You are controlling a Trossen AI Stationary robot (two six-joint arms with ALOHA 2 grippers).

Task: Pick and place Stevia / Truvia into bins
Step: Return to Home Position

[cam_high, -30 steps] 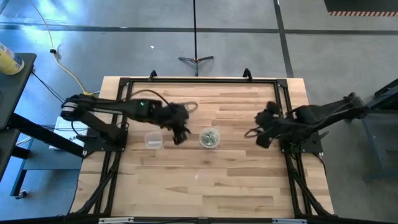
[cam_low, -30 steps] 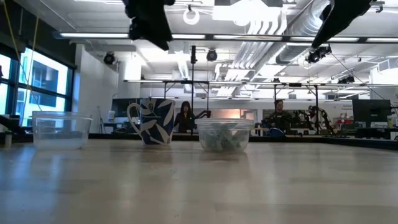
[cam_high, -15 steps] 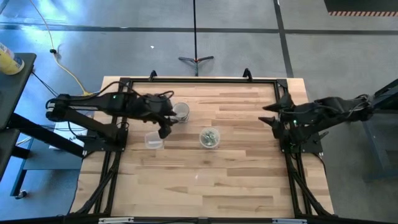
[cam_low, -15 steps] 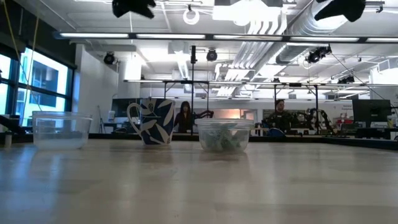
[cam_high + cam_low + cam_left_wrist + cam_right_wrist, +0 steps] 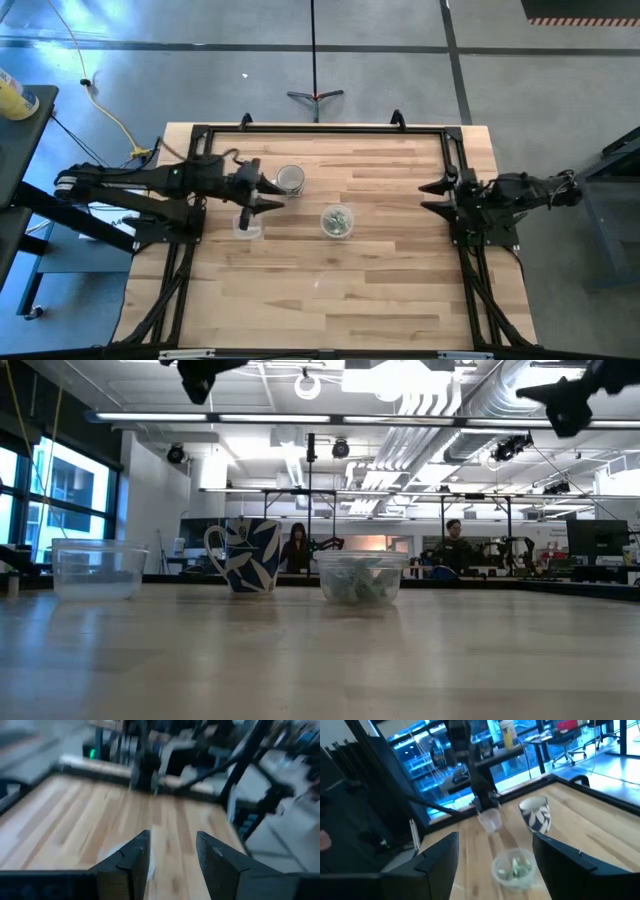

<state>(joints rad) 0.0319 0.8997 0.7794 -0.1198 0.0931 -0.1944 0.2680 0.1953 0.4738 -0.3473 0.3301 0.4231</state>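
The pale green and white sachets (image 5: 338,220) lie heaped inside the round see-through tub (image 5: 360,576) near the table's middle. They also show in the right wrist view, as sachets (image 5: 516,866). The squarish tub (image 5: 246,224) stands to its left, and I see nothing in it (image 5: 98,568). My left gripper (image 5: 268,194) hangs open and high, between the squarish tub and the mug. My right gripper (image 5: 428,197) is open too, high by the table's right side, pointing toward the tubs. Neither gripper holds anything.
A white mug with a blue leaf pattern (image 5: 290,179) stands behind the two tubs, its handle (image 5: 212,550) toward the left. A black frame (image 5: 320,130) runs along the table's far edge and sides. Bare wood stretches across the near half (image 5: 330,290). People sit in the room beyond.
My left gripper has risen and drawn back toward the table's left edge, from beside the round tub to a spot by the squarish tub. My right arm has folded back toward the right edge, its gripper tipping from pointing down to level. The tubs and mug have stayed put.
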